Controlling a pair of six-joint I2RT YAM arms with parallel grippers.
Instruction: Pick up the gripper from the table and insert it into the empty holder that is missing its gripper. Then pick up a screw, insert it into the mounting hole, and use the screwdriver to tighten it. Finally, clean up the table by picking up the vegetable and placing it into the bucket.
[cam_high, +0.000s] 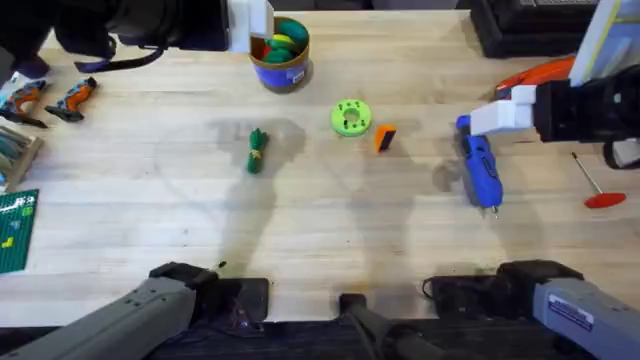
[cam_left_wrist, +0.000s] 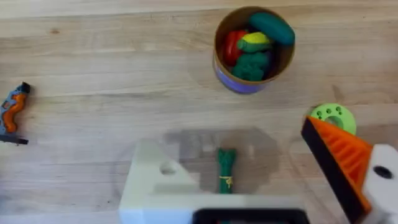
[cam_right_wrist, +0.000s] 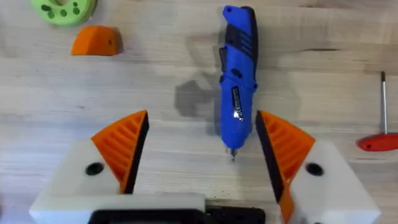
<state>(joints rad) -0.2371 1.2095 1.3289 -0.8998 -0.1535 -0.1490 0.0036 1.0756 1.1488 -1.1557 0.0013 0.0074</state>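
Observation:
A small orange piece lies loose on the table beside a lime-green disc (cam_high: 350, 117). My left gripper (cam_high: 250, 25) (cam_left_wrist: 227, 137) hangs open high above the table near the bucket (cam_high: 280, 55) (cam_left_wrist: 252, 46). One of its fingers is the bare white holder (cam_left_wrist: 155, 174); the other carries an orange pad. The dark-green vegetable (cam_high: 257, 150) (cam_left_wrist: 226, 168) lies on the wood below it. My right gripper (cam_high: 495, 115) (cam_right_wrist: 202, 118) is open just above the blue screwdriver (cam_high: 480, 170) (cam_right_wrist: 239, 81), holding nothing.
The bucket holds several toy vegetables. A thin rod with a red handle (cam_high: 600, 185) (cam_right_wrist: 380, 142) lies at the right. Small orange-and-black parts (cam_high: 75, 97) (cam_left_wrist: 12, 115) and a green board (cam_high: 15, 230) sit at the left edge. The table's front middle is bare wood.

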